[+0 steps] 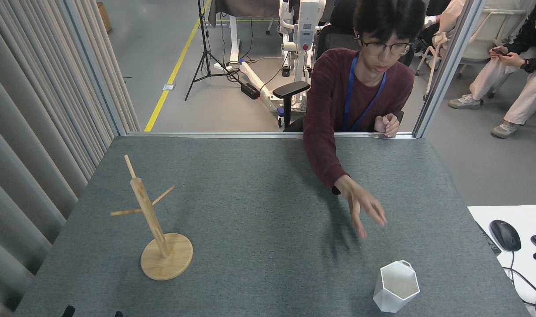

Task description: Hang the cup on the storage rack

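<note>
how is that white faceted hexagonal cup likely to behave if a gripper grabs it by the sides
The white faceted hexagonal cup looks rigid, so it should keep its shape when squeezed. Its flat facets probably give the pads a steadier seat than a round wall would. It tapers to a narrower base, so a push near the rim may tip it, and the matte finish suggests moderate grip.

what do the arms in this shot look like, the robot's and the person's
Of the robot, only two small dark tips show at the bottom edge, too little to describe. The person's reaching arm wears a dark maroon long sleeve ending at the wrist, and a blue lanyard hangs from the neck.
</note>
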Robot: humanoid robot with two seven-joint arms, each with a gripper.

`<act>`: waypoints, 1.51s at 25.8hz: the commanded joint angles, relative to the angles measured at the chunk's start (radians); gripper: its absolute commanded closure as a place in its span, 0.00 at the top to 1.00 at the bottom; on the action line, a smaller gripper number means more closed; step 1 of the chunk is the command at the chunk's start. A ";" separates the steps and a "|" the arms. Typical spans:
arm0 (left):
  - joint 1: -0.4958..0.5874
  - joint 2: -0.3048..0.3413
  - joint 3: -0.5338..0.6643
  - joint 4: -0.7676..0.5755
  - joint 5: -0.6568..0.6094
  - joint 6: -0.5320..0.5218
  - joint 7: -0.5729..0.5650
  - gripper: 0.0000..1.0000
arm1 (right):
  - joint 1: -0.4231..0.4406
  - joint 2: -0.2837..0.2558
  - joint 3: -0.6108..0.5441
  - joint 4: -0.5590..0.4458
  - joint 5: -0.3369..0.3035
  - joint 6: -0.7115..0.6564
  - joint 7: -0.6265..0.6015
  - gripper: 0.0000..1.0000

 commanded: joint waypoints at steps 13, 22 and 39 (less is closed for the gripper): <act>0.000 0.002 0.001 0.000 0.001 0.009 -0.001 1.00 | -0.101 -0.008 0.005 0.075 0.001 0.014 0.016 0.99; 0.002 0.003 0.006 0.006 0.001 0.009 -0.001 1.00 | -0.195 -0.018 0.005 0.163 0.001 0.012 0.022 0.98; 0.000 0.002 -0.002 0.009 0.000 0.009 0.001 1.00 | -0.261 -0.021 0.008 0.241 0.009 0.003 0.017 0.29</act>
